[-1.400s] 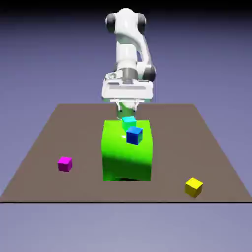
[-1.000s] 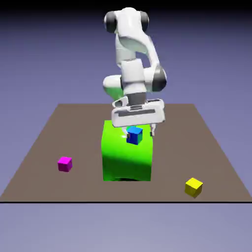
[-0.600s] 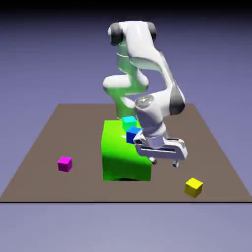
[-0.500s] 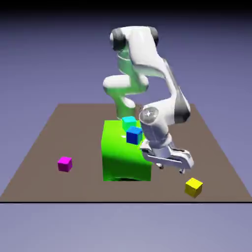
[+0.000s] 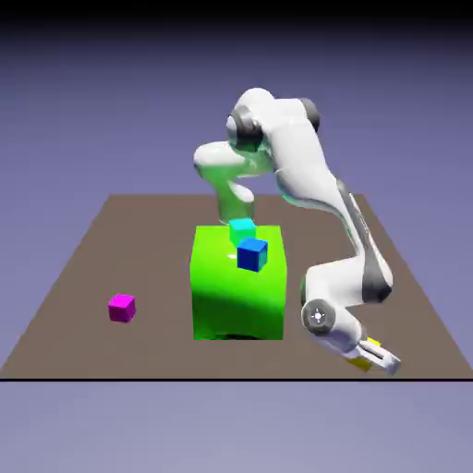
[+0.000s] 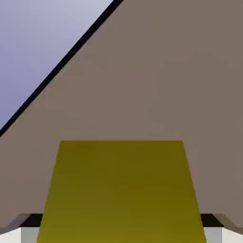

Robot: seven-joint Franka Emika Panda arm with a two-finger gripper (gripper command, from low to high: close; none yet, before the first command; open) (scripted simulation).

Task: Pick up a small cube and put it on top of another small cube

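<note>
The small yellow cube lies on the brown table near its front edge, toward the exterior view's right, mostly covered by the hand. My gripper is down over it, the arm bent low. In the hand view the yellow cube fills the lower middle, and the grey fingertips sit tight against its left and right sides. The gripper is shut on it. The small magenta cube rests alone on the table toward the exterior view's left.
A big green block stands mid-table with a blue cube and a cyan cube on top. The table's front edge runs just in front of the hand; in the hand view the table edge crosses diagonally.
The arm swung from above the green block out and down to the yellow cube at the front right. The jaws, wide during the move, closed in on the cube's sides.
</note>
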